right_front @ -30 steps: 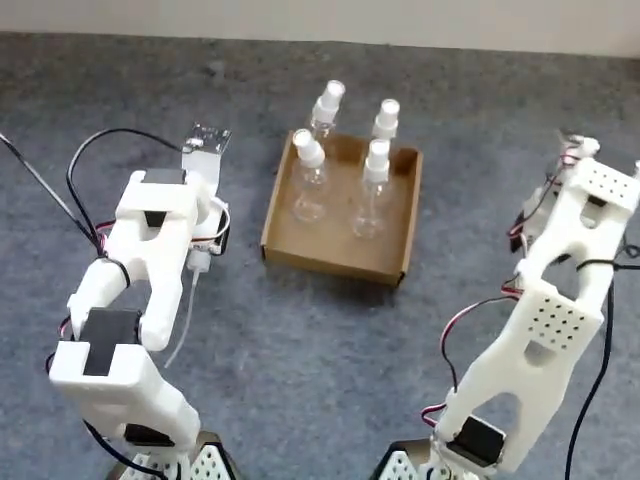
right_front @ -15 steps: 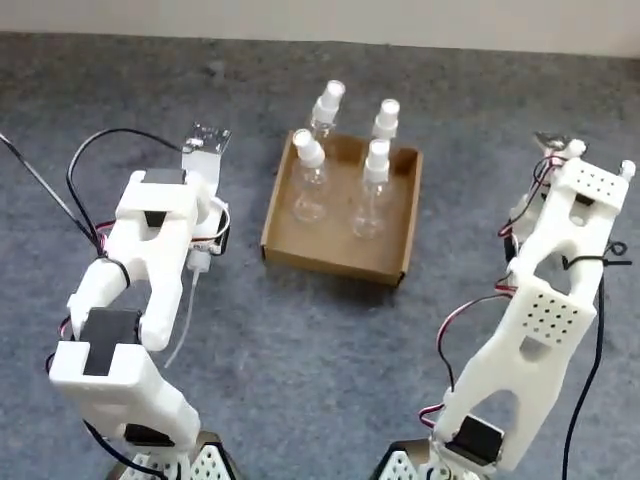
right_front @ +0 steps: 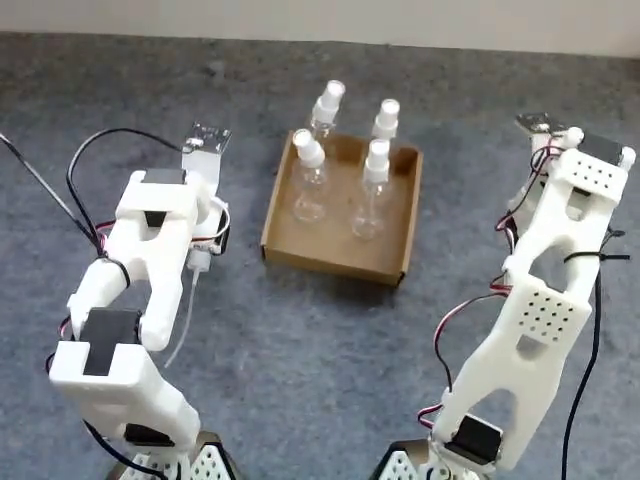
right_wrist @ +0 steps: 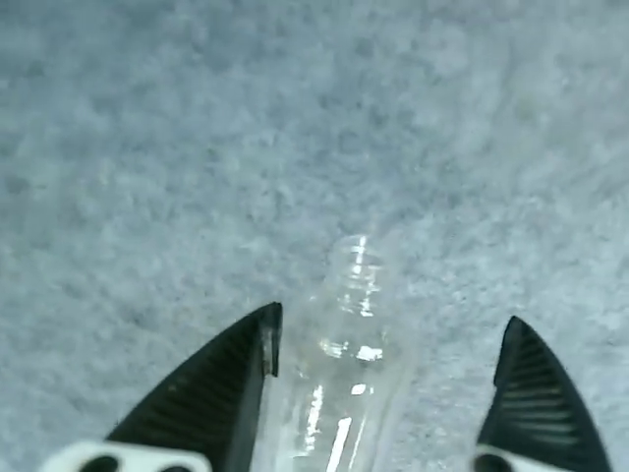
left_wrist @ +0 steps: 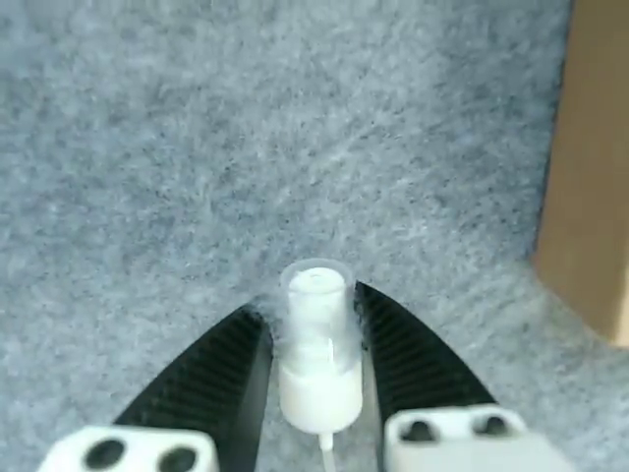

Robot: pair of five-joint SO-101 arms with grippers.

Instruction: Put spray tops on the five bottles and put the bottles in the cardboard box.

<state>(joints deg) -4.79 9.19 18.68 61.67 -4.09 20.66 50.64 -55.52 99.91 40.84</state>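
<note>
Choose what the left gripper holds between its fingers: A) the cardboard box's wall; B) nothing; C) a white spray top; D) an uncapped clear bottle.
C: the left wrist view shows the left gripper shut on a white spray top, gripping it from both sides.

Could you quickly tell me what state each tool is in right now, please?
Left tool: closed on a spray top.
Right tool: open around an uncapped bottle, not gripping it.

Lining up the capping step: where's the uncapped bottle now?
Right wrist view: the uncapped bottle is between the open jaws of the right gripper, right of the cardboard box.
</note>
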